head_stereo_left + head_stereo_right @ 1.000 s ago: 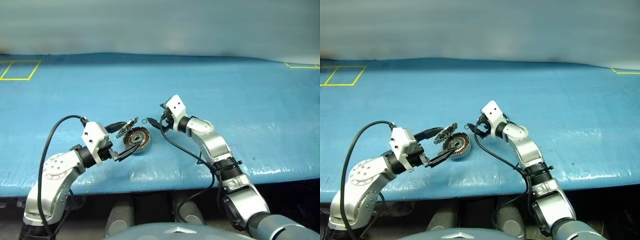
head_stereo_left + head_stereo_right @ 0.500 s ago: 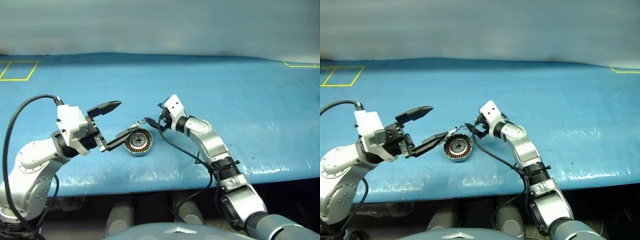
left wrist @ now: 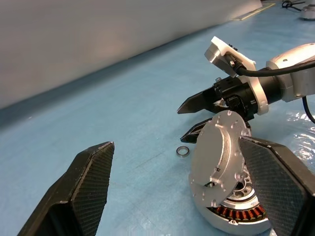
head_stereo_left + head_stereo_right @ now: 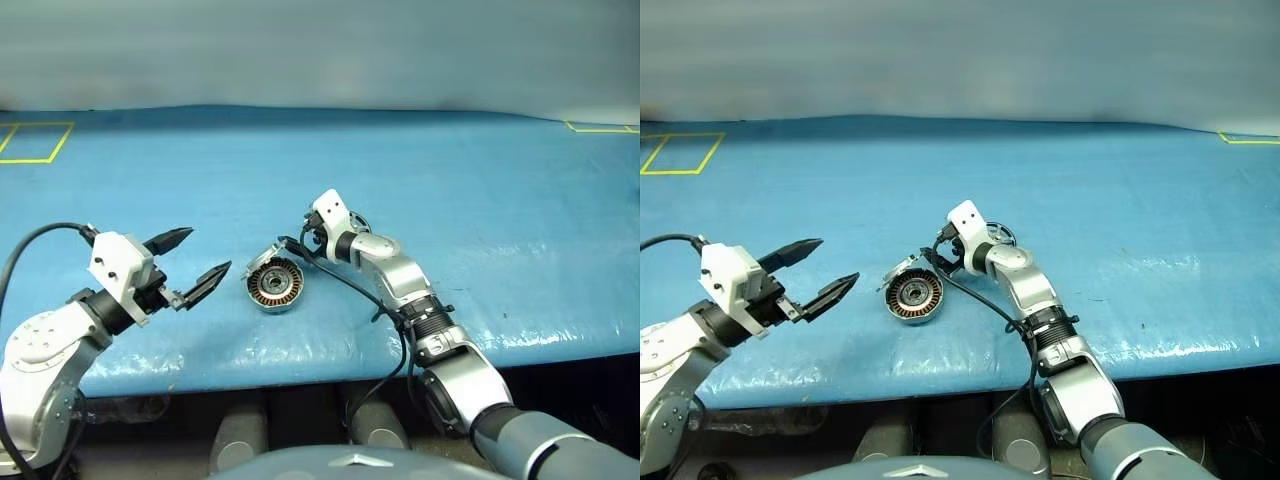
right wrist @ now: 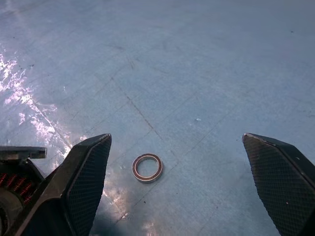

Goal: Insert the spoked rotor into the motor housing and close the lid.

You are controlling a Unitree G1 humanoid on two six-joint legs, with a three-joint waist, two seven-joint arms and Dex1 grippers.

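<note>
Robotics test bench, laboratory or workshop type.
A wide table (image 4: 420, 170) is covered in a blue plastic sheet with yellow tape squares (image 4: 40, 140) marked at its far corners; a plain grey wall is set behind, and a motor housing (image 4: 275, 285) with copper windings is laid out.

The motor housing (image 4: 274, 287), a shallow round silver cup ringed with copper-coloured windings around a dark centre, sits flat on the blue table (image 4: 450, 190). Its lid (image 3: 216, 155), a plain silver-grey disc with a notched rim, stands tilted up on its hinge at the housing's far edge, leaving the windings exposed.
</note>
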